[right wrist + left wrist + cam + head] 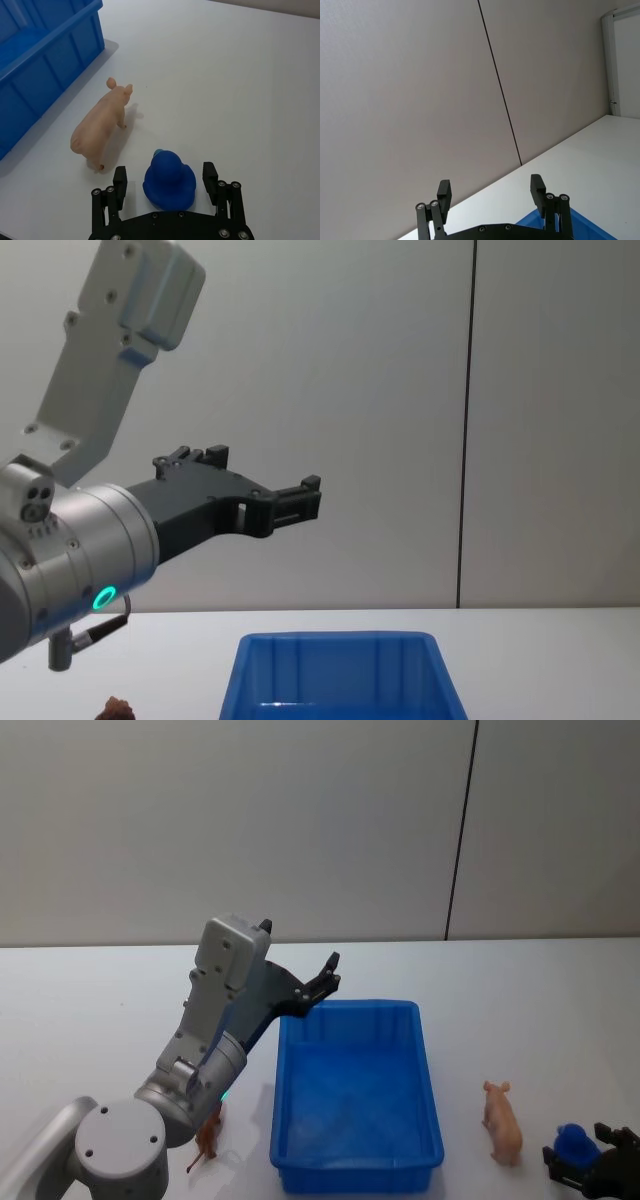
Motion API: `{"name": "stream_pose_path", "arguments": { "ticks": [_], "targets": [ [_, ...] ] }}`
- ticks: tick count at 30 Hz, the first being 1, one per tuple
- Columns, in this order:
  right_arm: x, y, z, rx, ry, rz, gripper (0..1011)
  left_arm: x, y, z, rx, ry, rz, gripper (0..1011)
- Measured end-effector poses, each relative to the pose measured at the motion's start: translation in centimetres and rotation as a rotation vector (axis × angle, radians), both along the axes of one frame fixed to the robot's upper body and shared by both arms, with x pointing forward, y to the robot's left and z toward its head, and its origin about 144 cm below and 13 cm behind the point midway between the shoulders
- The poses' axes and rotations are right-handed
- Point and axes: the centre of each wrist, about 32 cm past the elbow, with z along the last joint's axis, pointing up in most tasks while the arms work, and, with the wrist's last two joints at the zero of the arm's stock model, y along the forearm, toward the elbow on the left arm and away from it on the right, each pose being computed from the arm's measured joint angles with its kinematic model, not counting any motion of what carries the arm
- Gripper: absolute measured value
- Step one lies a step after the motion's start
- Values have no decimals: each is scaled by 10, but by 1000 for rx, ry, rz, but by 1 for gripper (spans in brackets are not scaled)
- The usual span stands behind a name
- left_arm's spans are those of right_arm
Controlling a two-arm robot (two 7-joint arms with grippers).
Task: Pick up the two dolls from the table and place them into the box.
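Observation:
The blue doll (169,177) sits on the white table (240,75), right of the blue box (350,1100). My right gripper (165,176) is open around it, one finger on each side with a small gap to the toy. In the head view this doll (572,1142) and the right gripper (590,1162) are at the lower right. The reddish-brown doll (207,1138) lies left of the box, partly hidden behind my left arm; its top shows in the chest view (120,706). My left gripper (325,977) is raised above the box's far left corner, open and empty (490,189).
A pink toy pig (502,1123) stands on the table between the box and the blue doll, close beside it in the right wrist view (100,132). The box (340,675) holds nothing that I can see. A grey wall runs behind the table.

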Motion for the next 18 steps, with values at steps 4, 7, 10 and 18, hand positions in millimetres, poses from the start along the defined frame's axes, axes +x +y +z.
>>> {"name": "stream_pose_path", "arguments": {
  "ticks": [4, 7, 10, 18],
  "targets": [
    [0, 0, -2, -2, 7, -2, 846, 0, 0, 0, 0, 0, 0, 1001],
    [1, -1, -3, -2, 11, -8, 782, 0, 0, 0, 0, 0, 0, 1001],
    [2, -1, -4, -3, 12, -13, 661, 0, 0, 0, 0, 0, 0, 1001],
    [3, -1, -5, 6, 1, -22, 520, 0, 0, 0, 0, 0, 0, 1001]
  ]
}}
